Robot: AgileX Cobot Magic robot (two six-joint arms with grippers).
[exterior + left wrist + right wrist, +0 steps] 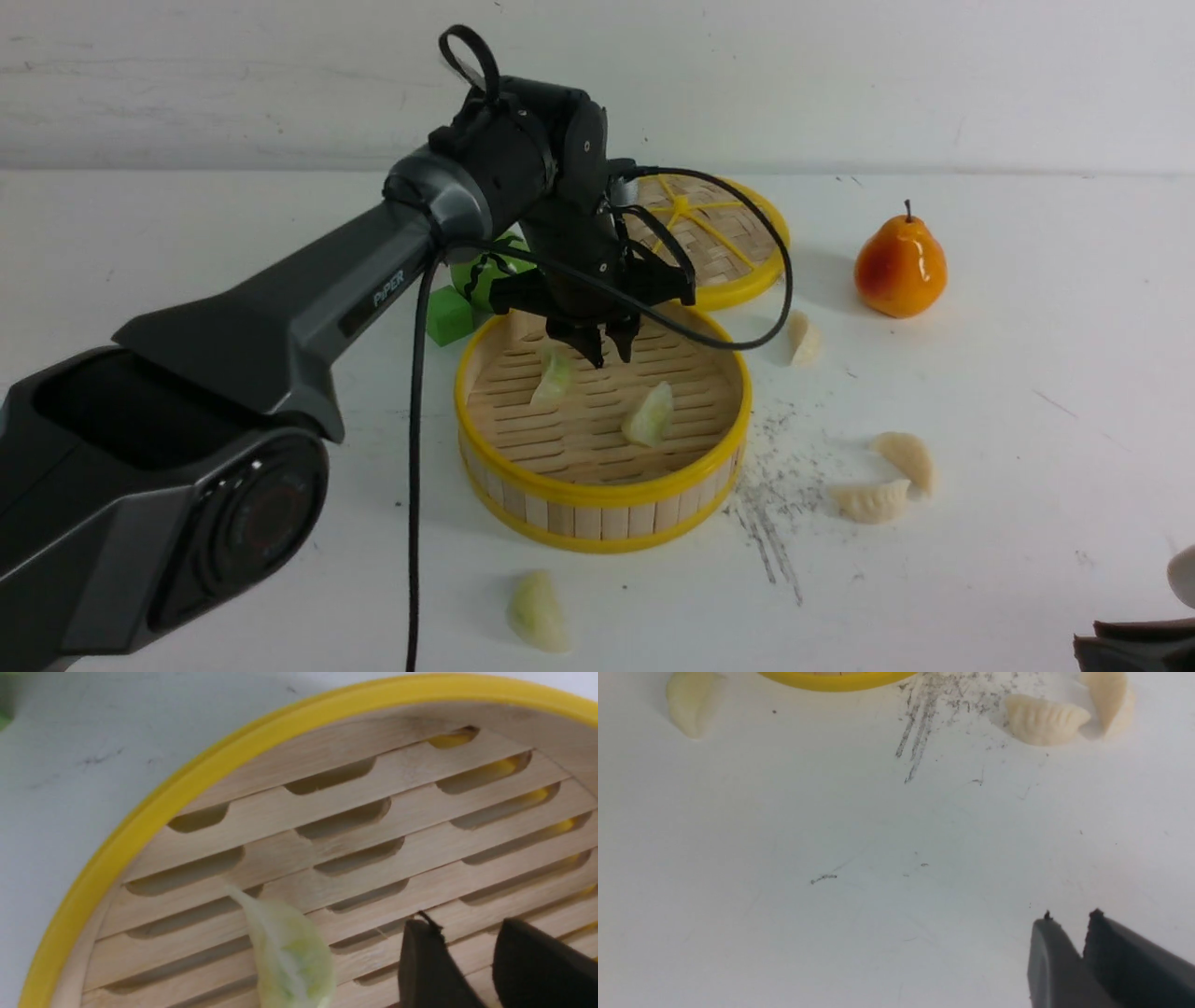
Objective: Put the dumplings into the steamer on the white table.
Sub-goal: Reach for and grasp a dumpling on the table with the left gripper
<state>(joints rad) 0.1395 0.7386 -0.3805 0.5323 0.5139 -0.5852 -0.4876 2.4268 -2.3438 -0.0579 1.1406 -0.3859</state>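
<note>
Bamboo steamer [597, 490] stood mid-desk [980, 392] with two green dumplings [553, 378] [650, 414] on its slats, a third green one [537, 611] just near of it and three cream dumplings [870, 501] [906, 459] [803, 338] to its right. The left pincer [609, 355] hung over the steamer's far side, narrowly parted and empty. The right pincer [1071, 919], over bare desk at near right, showed a slim gap, holding nothing.

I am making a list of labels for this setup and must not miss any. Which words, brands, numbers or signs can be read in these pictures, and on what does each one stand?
"PiPER": white letters on the dark side of the left arm, in the front view.
No other text shows on the steamer, the lid, the pear or the white table.
</note>
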